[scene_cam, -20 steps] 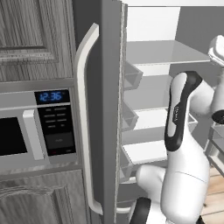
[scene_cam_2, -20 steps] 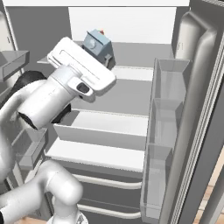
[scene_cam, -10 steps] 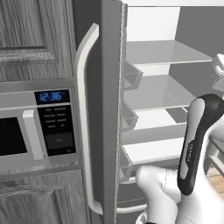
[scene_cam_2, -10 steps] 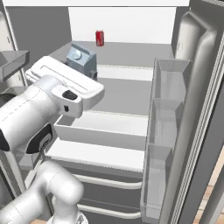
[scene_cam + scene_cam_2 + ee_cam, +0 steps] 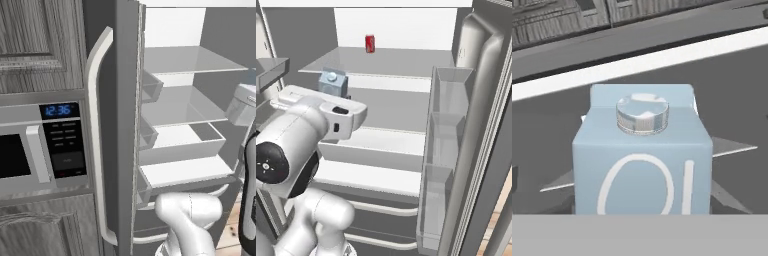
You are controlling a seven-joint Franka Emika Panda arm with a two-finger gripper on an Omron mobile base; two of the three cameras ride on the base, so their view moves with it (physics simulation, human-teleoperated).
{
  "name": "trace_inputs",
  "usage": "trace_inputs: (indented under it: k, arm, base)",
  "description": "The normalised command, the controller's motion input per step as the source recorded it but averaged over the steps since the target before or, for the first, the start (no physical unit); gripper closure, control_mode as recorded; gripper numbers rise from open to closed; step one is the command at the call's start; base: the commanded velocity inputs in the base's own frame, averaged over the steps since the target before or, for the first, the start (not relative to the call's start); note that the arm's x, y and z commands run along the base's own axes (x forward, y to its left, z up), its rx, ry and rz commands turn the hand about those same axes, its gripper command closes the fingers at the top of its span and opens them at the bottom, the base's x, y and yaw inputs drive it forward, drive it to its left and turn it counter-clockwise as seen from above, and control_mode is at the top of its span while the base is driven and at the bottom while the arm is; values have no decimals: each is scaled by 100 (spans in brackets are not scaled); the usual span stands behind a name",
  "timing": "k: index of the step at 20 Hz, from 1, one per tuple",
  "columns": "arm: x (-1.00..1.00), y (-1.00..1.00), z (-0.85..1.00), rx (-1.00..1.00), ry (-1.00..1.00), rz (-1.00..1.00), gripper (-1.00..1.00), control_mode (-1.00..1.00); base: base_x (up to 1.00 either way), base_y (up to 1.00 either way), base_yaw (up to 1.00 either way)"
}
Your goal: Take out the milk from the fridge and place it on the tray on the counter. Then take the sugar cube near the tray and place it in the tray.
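Observation:
The milk [image 5: 332,82] is a pale blue carton with a clear round cap. It hangs in front of the open fridge [image 5: 401,60], at the level of its middle shelf. My gripper [image 5: 331,94] is shut on it, with the fingers hidden behind my white hand. In the hand view the milk [image 5: 642,165] stands upright and very close, cap on top. The fridge's long curved door handle [image 5: 97,140] is at the left. The tray, the counter and the sugar cube are out of view.
A red can [image 5: 370,43] stands at the back of the top shelf. The open right door with its bins [image 5: 446,150] stands close on the right. A silver microwave [image 5: 40,145] sits left of the fridge among grey wood cabinets.
The arm has drawn back toward the left of the right base view, carrying the milk away from the shelves. The red can behind it has come into sight.

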Motion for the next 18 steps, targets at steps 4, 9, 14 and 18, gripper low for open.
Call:
trace_inputs:
  k: [4,9,14,18]
  arm:
    - [0,39,-17,-4,7,7,100,-100]
    - [0,69,-18,-19,6,-28,100,-100]
    - [-2,20,-21,-2,2,-27,100,-100]
    - [-2,5,-11,10,22,0,100,-100]
  base:
    - [0,0,0]
    - [0,0,0]
    - [0,0,0]
    - [0,0,0]
